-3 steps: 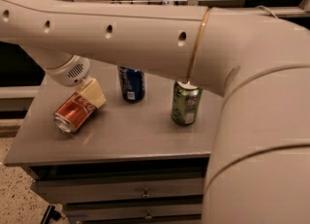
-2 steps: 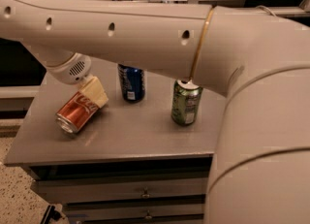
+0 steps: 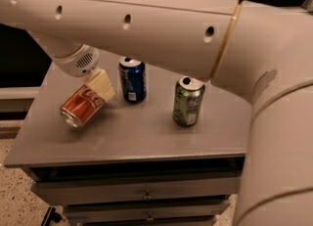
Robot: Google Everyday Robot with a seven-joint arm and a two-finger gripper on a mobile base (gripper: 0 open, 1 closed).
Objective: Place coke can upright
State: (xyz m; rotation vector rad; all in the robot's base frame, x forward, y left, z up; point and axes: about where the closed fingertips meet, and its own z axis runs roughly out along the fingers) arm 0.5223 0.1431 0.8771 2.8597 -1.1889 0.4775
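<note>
The coke can (image 3: 81, 105) is red-orange with white script and a silver end facing the lower left. It is tilted on its side at the left of the grey table (image 3: 142, 137). My gripper (image 3: 100, 85) is at the can's upper right end, below the white wrist, and is shut on the can. One cream fingertip (image 3: 102, 84) shows against the can; the other is hidden. I cannot tell whether the can rests on the table or hangs just above it.
A blue can (image 3: 132, 79) stands upright just right of the gripper. A green can (image 3: 188, 101) stands upright further right. My large white arm (image 3: 161, 24) spans the top and right side. Drawers (image 3: 142, 193) sit under the tabletop.
The coke can and gripper have shifted slightly up and to the right. The blue and green cans have not moved.
</note>
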